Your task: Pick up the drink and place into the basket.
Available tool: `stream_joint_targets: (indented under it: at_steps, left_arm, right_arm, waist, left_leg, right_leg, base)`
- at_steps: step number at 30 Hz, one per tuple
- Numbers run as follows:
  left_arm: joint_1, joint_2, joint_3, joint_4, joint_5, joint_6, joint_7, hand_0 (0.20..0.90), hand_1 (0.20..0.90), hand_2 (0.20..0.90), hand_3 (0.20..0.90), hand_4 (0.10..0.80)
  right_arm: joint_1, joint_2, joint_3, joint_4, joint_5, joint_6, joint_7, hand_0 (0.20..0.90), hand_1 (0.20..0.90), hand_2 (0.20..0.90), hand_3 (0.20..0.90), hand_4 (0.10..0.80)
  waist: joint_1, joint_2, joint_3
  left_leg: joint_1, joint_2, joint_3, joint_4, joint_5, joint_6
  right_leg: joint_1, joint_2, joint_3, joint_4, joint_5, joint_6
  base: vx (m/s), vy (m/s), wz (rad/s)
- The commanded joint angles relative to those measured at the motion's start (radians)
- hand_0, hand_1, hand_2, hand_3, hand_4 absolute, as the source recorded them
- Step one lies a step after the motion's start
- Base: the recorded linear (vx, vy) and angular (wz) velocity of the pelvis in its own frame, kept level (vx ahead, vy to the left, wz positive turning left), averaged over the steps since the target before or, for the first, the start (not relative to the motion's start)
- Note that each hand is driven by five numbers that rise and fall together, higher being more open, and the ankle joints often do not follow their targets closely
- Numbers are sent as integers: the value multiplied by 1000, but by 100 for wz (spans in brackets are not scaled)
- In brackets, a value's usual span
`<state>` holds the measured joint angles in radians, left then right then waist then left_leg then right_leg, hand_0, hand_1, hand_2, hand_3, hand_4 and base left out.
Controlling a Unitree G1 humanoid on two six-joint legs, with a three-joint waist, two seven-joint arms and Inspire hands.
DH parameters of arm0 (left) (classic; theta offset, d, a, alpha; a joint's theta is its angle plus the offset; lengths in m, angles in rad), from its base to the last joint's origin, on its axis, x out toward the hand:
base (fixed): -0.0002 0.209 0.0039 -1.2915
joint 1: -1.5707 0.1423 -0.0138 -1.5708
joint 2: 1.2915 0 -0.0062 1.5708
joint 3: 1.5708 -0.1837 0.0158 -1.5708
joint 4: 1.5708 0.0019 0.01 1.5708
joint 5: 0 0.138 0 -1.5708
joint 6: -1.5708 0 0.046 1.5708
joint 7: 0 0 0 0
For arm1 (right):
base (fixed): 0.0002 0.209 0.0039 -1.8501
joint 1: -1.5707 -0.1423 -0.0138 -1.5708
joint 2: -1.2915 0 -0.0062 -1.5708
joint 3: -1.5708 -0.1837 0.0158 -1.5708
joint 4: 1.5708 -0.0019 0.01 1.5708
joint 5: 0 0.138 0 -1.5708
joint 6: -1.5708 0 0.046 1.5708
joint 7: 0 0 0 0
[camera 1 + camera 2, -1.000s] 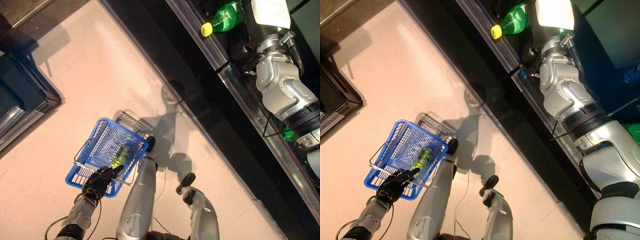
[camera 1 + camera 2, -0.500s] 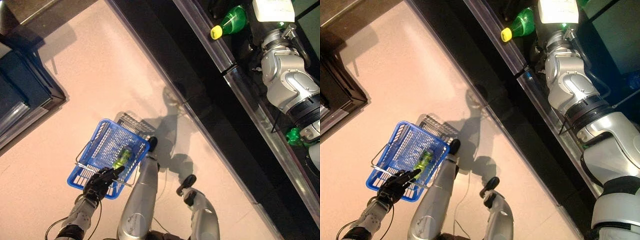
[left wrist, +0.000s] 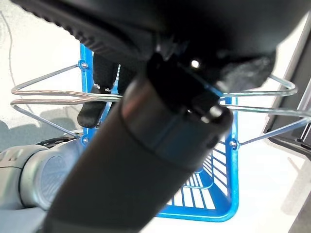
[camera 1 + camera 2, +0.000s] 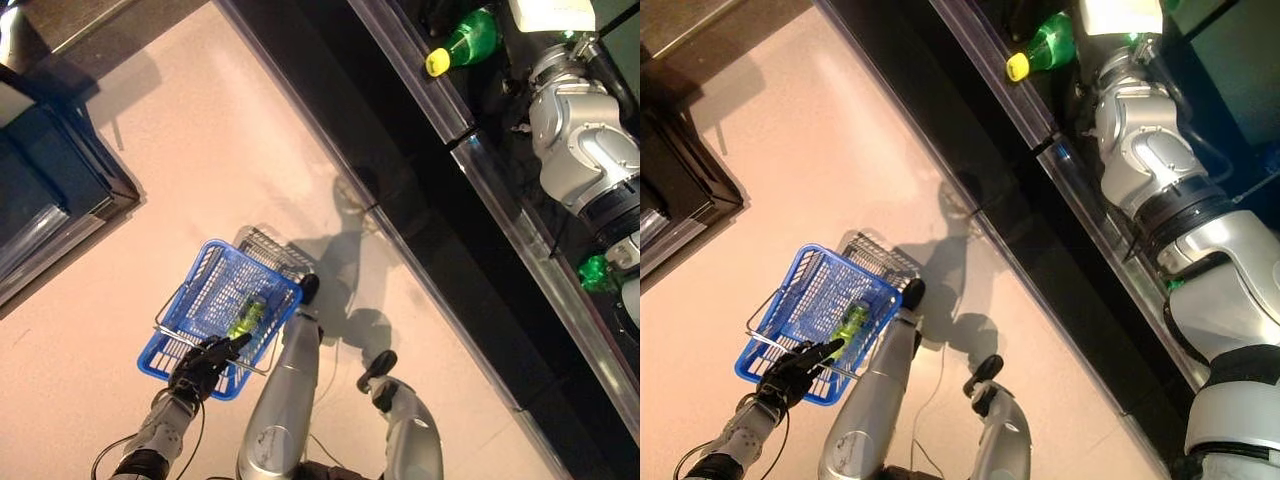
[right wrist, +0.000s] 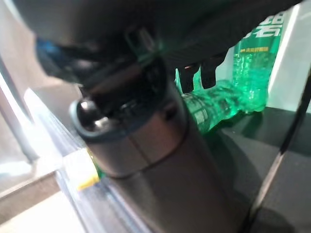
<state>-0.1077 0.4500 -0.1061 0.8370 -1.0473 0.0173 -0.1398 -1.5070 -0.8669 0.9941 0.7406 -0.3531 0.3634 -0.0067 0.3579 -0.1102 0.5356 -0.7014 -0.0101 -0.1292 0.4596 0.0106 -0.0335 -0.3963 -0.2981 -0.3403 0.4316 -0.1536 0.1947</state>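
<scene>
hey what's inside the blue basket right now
One green bottle lies in the blue basket, hanging by its wire handles from the left hand. That hand covers the basket's near corner.

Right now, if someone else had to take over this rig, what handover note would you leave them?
Left hand: shut on the wire handles of the blue basket, carrying it over the floor.
Right hand: up in the dark shelf unit, fingers open around a green bottle with a yellow cap, lying on its side at the shelf's front edge.
Done: one green bottle already lies in the basket.
Left: grip the bottle, lift it off the shelf, carry it down and place it into the basket. More green bottles remain on the shelf.
</scene>
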Motion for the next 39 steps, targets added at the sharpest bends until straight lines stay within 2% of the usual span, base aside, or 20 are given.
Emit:
stream_joint_targets:
  at_steps: [1, 10, 11, 13, 14, 15, 16, 17, 18, 19, 24, 28, 33, 35, 39]
  left_arm:
    - [186, 68, -40, -45, 7, -1, -68, 300, 300, 300, 200, 100]
    - [186, 73, -41, -28, 14, 7, -87, 300, 300, 300, 200, 100]
    - [189, 72, -39, -30, 17, 7, -90, 300, 300, 300, 200, 100]
    - [190, 71, -39, -33, 21, 7, -90, 300, 300, 300, 200, 100]
    - [190, 70, -40, -33, 20, 7, -90, 300, 300, 300, 200, 100]
    - [190, 70, -40, -33, 20, 7, -90, 300, 300, 300, 200, 100]
    - [191, 69, -40, -35, 22, 6, -89, 300, 300, 300, 200, 100]
    - [192, 68, -39, -36, 22, 6, -90, 300, 300, 300, 200, 100]
    - [192, 67, -39, -35, 25, 5, -92, 300, 300, 300, 200, 100]
    - [192, 69, -38, -37, 25, 6, -93, 300, 300, 300, 200, 100]
    - [188, 68, -36, -31, 26, 9, -94, 300, 300, 300, 200, 100]
    - [187, 61, -31, -25, 29, 0, -98, 300, 300, 300, 200, 100]
    - [181, 53, -25, -33, 23, -9, -86, 300, 300, 300, 200, 100]
    - [178, 49, -11, -47, 4, -17, -82, 300, 300, 300, 200, 100]
    - [179, 49, -11, -48, 4, -17, -82, 300, 300, 300, 200, 100]
  right_arm:
    - [-48, -64, 67, 69, -2, 16, 139, 900, 900, 900, 900, 800]
    - [-68, -34, 98, 185, -87, -58, 206, 900, 900, 900, 900, 800]
    - [-70, -34, 104, 188, -88, -62, 217, 794, 794, 794, 776, 676]
    - [-68, -31, 108, 192, -80, -59, 237, 771, 771, 771, 749, 649]
    - [-69, -29, 109, 194, -81, -59, 250, 721, 721, 721, 691, 591]
    - [-69, -29, 109, 194, -81, -59, 250, 721, 721, 721, 691, 591]
    - [-66, -27, 106, 195, -75, -59, 264, 585, 585, 585, 532, 432]
    - [-65, -25, 105, 196, -76, -57, 278, 566, 566, 566, 510, 410]
    - [-64, -20, 105, 200, -78, -52, 301, 345, 345, 345, 252, 152]
    - [-60, -21, 104, 203, -79, -54, 307, 300, 300, 300, 200, 100]
    - [-35, -11, 83, 227, -61, -60, 292, 300, 300, 300, 200, 100]
    - [-3, -12, 45, 219, -47, -86, 223, 300, 300, 300, 200, 100]
    - [39, -29, -10, 136, -35, -82, 144, 300, 300, 300, 200, 100]
    - [73, -58, -48, 46, -43, -81, 97, 300, 300, 300, 200, 100]
    - [74, -58, -48, 46, -43, -80, 97, 300, 300, 300, 200, 100]
  waist:
    - [28, 62, -16]
    - [47, 70, -16]
    - [49, 72, -16]
    - [51, 72, -16]
    - [51, 73, -16]
    - [51, 73, -16]
    - [53, 73, -16]
    - [54, 73, -16]
    - [55, 73, -16]
    - [56, 74, -16]
    - [57, 75, -16]
    - [52, 73, -16]
    - [39, 65, -16]
    - [26, 60, -16]
    - [26, 60, -16]
  left_leg:
    - [54, -3, 5, 34, -103, 55]
    - [48, -8, -2, 33, -96, 53]
    - [47, -9, -3, 33, -95, 53]
    - [47, -9, -5, 32, -94, 53]
    - [46, -8, -4, 32, -93, 53]
    - [46, -8, -4, 32, -93, 53]
    - [49, -8, -5, 30, -92, 52]
    - [51, -8, -5, 28, -91, 52]
    - [52, -9, -6, 26, -91, 52]
    - [53, -8, -7, 26, -91, 52]
    - [63, -6, -9, 14, -85, 51]
    - [76, -2, -6, 3, -81, 51]
    - [102, 4, 1, -17, -76, 50]
    - [116, 8, 8, -22, -78, 52]
    - [116, 8, 9, -22, -78, 52]
  right_leg:
    - [-117, -8, -17, 65, 177, -35]
    - [-118, -14, -28, 69, 173, -39]
    - [-119, -15, -29, 71, 173, -39]
    - [-120, -17, -31, 73, 172, -39]
    - [-121, -18, -31, 74, 172, -39]
    - [-121, -18, -31, 74, 172, -39]
    - [-120, -19, -32, 76, 171, -40]
    - [-119, -19, -32, 76, 170, -40]
    - [-118, -19, -32, 76, 169, -41]
    - [-117, -20, -33, 76, 169, -41]
    - [-111, -18, -34, 71, 169, -41]
    - [-102, -17, -31, 66, 171, -41]
    - [-82, -12, -26, 54, 170, -40]
    - [-73, -9, -22, 70, 157, -44]
    - [-73, -9, -22, 70, 157, -44]
  base:
    - [26, 2, 8]
    - [14, 3, 3]
    - [16, 5, 4]
    - [7, 2, 2]
    - [0, 0, 0]
    - [0, 0, 0]
    - [0, 0, 0]
    - [0, 0, 0]
    - [0, 0, 0]
    - [0, 0, 0]
    - [-4, -5, 2]
    - [-40, -15, 1]
    - [-60, -22, -1]
    - [-95, -21, -4]
    - [-8, -1, -4]
